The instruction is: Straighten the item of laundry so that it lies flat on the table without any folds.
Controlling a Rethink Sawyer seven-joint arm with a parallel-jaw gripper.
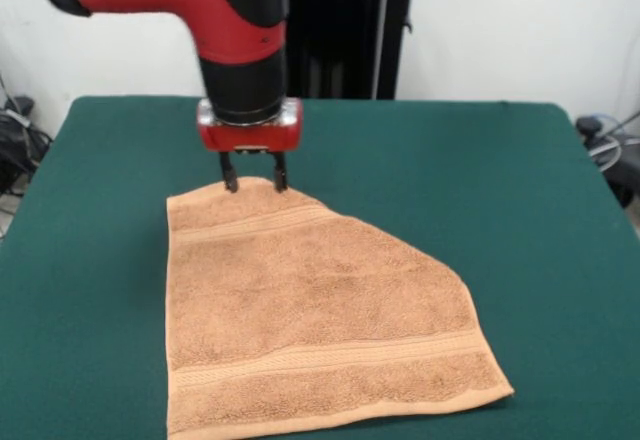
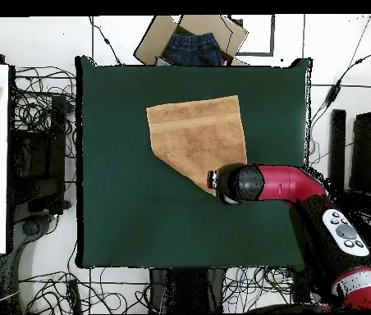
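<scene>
While one far corner of the towel (image 1: 300, 310) lies folded under | gripper (image 1: 254, 182) poised at towel's far edge, fingers fully parted astride a raised bump, likely to drag it out | towel mid-table (image 1: 560, 210), near side.

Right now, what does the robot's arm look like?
The arm is thick and round, mostly bright red with black sections at the joints. A silver ring sits above a red block, and below that is the tool with two short black fingers. From above, a grey oval panel with round buttons shows on the arm.
</scene>
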